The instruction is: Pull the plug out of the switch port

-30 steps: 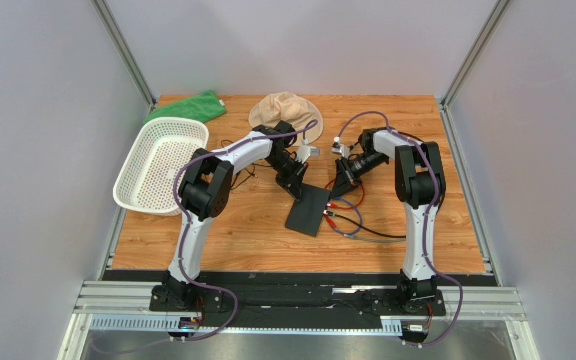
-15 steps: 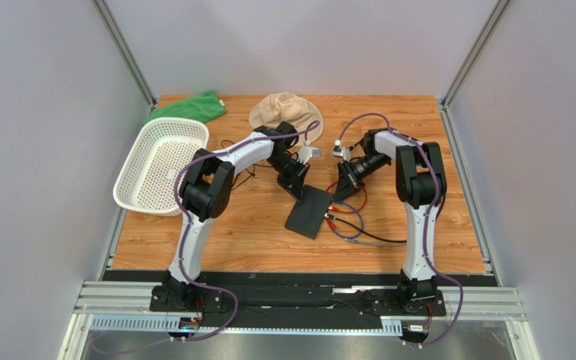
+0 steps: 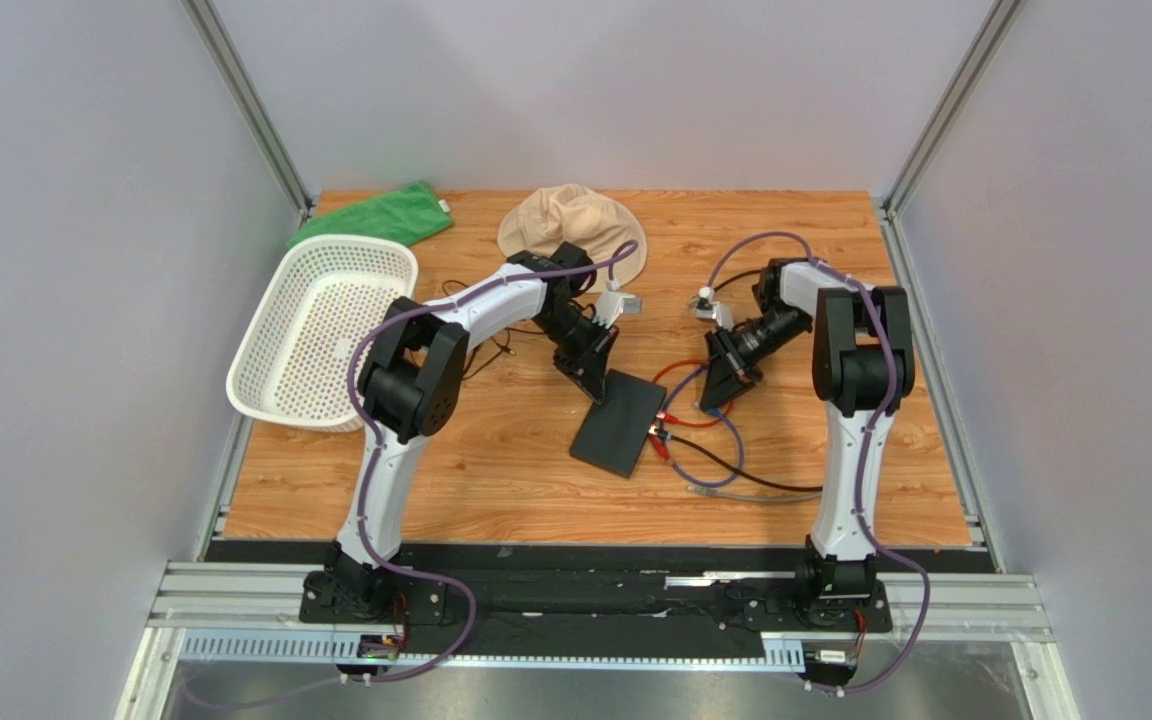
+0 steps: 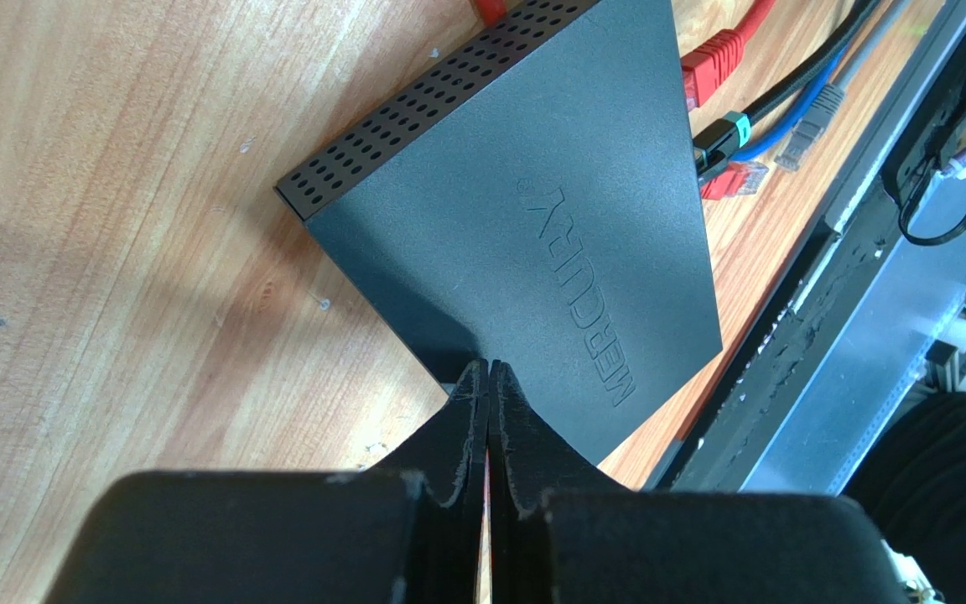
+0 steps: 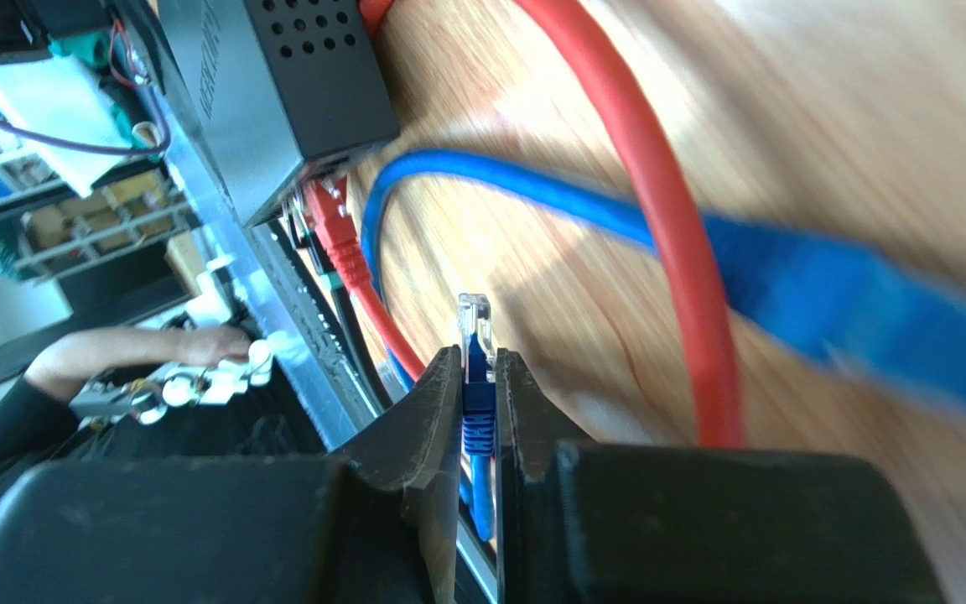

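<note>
– While the left arm is staying put, the right one is swinging off to the right, isn't it? A second ago the right gripper (image 3: pixel 713 399) was sitting right up against the far right edge of the switch (image 3: pixel 620 422). Now it's hanging near it but clearly apart.

– Yep, and it's carrying the blue plug (image 5: pixel 474 330) along. The wrist view is showing the jaws pinching narrow on the plug's boot. The clear tip is sticking out past the fingertips, not in any socket. The blue cable (image 5: pixel 753 271) is trailing off over the table (image 3: pixel 868 450), and its loop is lying further right than before.

– What's the left one doing, pose-wise?

– It's reaching in from the far left, elbow up, wrist angling down. The left gripper (image 4: pixel 489 373) is squeezed fully together with nothing between the fingers, and the tips are resting at the far corner of the switch's top.

– And the switch itself?

– It's sitting flat mid-table, same spot in all three overhead shots, between the two grippers. A red cable (image 5: pixel 652 227) is crossing over the blue one, and a red plug (image 4: pixel 712 66) is sitting against the switch's right edge. The right arm is standing tall, with its forearm pointing left and down toward the wood.
</note>
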You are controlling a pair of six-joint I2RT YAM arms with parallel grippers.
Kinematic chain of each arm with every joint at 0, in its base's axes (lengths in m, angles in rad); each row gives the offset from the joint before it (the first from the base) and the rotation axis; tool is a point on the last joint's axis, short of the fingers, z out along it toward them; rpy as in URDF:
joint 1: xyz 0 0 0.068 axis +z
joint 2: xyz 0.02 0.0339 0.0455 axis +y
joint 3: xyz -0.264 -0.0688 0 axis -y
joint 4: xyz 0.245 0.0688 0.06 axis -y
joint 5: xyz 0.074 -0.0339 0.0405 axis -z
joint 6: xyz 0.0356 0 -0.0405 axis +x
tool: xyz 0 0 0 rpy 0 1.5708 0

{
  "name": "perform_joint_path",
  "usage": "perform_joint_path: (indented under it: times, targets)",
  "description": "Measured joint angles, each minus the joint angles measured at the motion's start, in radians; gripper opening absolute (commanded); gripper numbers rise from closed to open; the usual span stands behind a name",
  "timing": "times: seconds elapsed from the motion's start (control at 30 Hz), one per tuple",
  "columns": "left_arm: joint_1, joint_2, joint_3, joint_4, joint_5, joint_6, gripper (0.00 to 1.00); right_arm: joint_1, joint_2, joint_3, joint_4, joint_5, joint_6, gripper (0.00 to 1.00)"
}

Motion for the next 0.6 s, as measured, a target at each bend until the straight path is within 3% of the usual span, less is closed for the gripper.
perform_joint_path:
  times: [0.13,0.23,0.27,0.3,0.5,0.6]
  targets:
    - [0.000,0.000,0.000,0.000,0.000,0.000,0.00,-0.039,-0.042,0.027,0.008,0.018,0.019,0.06]
    - [0.000,0.000,0.000,0.000,0.000,0.000,0.00,-0.084,-0.055,0.109,0.015,0.039,0.033,0.31]
    - [0.000,0.000,0.000,0.000,0.000,0.000,0.00,-0.097,-0.058,0.127,0.019,0.047,0.042,0.48]
    - [0.000,0.000,0.000,0.000,0.000,0.000,0.00,-0.115,-0.063,0.145,0.025,0.062,0.048,0.54]
    - [0.000,0.000,0.000,0.000,0.000,0.000,0.00,-0.179,-0.113,0.162,0.089,0.163,0.088,0.59]
    - [0.000,0.000,0.000,0.000,0.000,0.000,0.00,-0.177,-0.222,0.080,0.215,0.209,0.134,0.61]
